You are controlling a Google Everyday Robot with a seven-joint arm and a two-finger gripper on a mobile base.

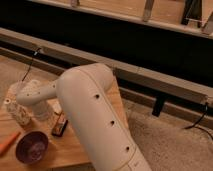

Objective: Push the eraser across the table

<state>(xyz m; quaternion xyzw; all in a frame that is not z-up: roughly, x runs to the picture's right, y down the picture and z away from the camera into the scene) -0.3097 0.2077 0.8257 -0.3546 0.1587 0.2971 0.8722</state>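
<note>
Speckled floor [165,135] (dimly lit) meets dark wall [125,40].

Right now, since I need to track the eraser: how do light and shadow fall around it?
Camera view: dim, warm light, no glare; the eraser reads dark against the table, close beside the arm, which blocks the table's right part; the shut gripper sits left of it in the picture.

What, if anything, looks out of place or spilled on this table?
Nothing stands out. The eraser lies flat on the table, the purple bowl sits upright, and the gripper, jaws shut, is left of the eraser, apart from it.
</note>
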